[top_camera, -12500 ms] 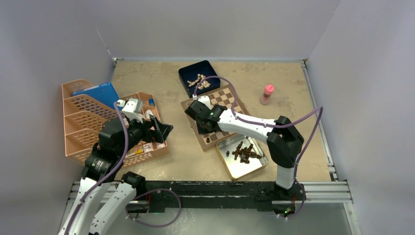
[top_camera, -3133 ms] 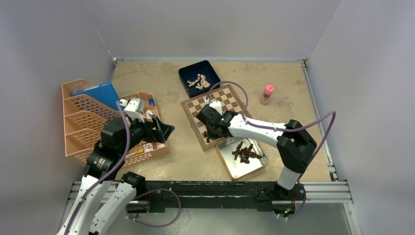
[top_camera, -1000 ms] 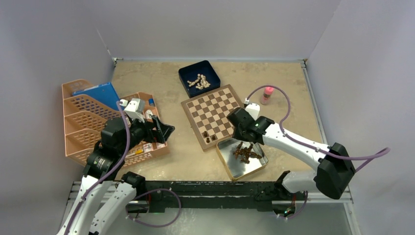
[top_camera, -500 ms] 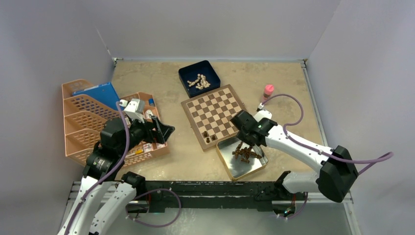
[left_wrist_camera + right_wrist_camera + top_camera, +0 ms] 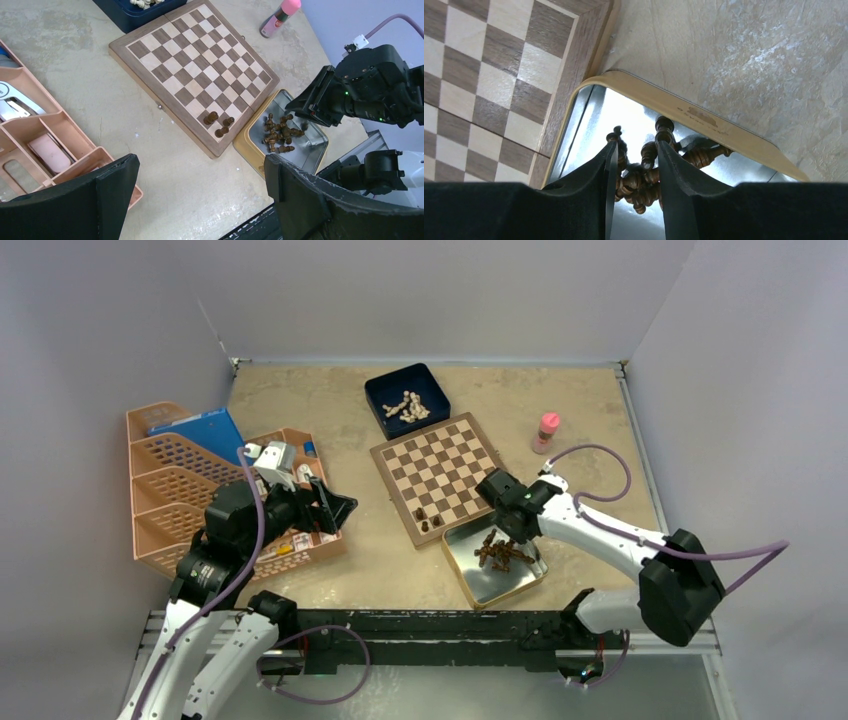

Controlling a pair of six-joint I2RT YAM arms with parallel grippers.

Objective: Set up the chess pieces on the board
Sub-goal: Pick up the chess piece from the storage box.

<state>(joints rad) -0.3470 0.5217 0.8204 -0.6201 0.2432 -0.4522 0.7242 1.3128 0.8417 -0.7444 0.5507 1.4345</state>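
The right claw (image 5: 635,150) has moved from the board (image 5: 440,468) to the silver tin (image 5: 704,117) and hangs half spread over the heaped dark chess pieces (image 5: 500,551), pinching nothing yet. Three pieces (image 5: 220,125) stand on the board; another pick looks near. The left claw (image 5: 200,177) is wide spread.

Dark brown chess pieces (image 5: 500,550): mostly off the board (image 5: 437,478), three on it.
Board lies flat and skewed to the table edges, with light tan and dark brown squares and a plain tan border. Three pieces (image 5: 220,125) stand clustered on squares at its near corner, apparently upright. The rest lie in a tangled heap on their sides in the silver tin (image 5: 487,586) just beside that corner.
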